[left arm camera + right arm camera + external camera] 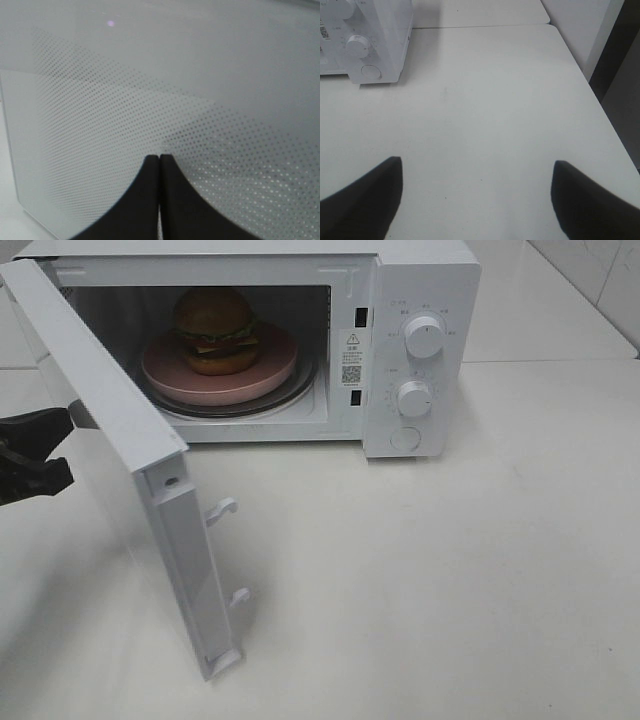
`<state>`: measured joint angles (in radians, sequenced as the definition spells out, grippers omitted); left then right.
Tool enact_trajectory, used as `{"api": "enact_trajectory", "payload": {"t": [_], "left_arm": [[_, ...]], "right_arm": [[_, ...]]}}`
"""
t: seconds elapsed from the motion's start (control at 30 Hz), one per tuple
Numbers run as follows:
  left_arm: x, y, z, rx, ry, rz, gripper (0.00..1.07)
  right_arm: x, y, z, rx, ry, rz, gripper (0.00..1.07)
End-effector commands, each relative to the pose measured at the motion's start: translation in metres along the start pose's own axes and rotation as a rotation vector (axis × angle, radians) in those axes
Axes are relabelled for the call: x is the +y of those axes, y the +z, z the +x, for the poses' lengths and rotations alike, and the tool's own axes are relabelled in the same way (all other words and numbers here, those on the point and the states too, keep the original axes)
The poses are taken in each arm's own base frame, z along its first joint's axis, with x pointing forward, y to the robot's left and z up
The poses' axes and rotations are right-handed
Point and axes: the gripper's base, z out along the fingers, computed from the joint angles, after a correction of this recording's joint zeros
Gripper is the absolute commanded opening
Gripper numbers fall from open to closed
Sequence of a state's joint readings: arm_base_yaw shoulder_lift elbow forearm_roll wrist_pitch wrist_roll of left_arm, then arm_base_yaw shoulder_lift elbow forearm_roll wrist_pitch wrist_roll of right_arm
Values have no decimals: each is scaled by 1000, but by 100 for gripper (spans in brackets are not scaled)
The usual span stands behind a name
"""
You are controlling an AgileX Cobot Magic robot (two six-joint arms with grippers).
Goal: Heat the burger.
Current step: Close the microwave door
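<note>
Exterior high view: a white microwave [420,280] stands on the white table [450,570] with its door [120,470] swung wide open. Inside it, the burger [214,328] sits on a pink plate [270,375], and the plate rests on the glass tray [303,392]. Two round knobs [424,337] are on the front, to the right of the opening. The black left tool [45,452] is at the left edge, just beside the outer face of the door.

Left wrist view: the two dark fingers [142,200] of the left tool are pressed together, with no gap and nothing between them. They point at the dotted window [125,100] of the door from very close. I cannot tell if they touch it.

Right wrist view: the right tool [476,161] is spread wide and holds nothing. It hangs above bare table. The knob side of the microwave is well apart from it.
</note>
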<state>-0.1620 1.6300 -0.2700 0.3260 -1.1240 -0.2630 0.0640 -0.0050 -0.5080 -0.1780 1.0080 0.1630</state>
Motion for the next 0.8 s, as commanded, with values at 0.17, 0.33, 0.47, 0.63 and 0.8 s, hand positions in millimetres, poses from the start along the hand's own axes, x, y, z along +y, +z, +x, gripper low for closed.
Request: {"api": "enact_trajectory", "payload": {"t": [0.17, 0.33, 0.47, 0.63, 0.8], "left_arm": [[-9, 16, -11, -13, 11, 26, 0], [-17, 29, -14, -2, 22, 55, 0], [-20, 38, -13, 4, 18, 65, 0], [-29, 52, -12, 4, 18, 98, 0], [-39, 64, -11, 0, 3, 107, 0]], "right_arm": [[0, -2, 3, -22, 17, 2, 76], [0, -2, 3, -22, 17, 2, 76], [0, -2, 3, -22, 17, 2, 76], [0, -2, 3, -22, 17, 2, 76], [0, -2, 3, -22, 17, 2, 76]]}}
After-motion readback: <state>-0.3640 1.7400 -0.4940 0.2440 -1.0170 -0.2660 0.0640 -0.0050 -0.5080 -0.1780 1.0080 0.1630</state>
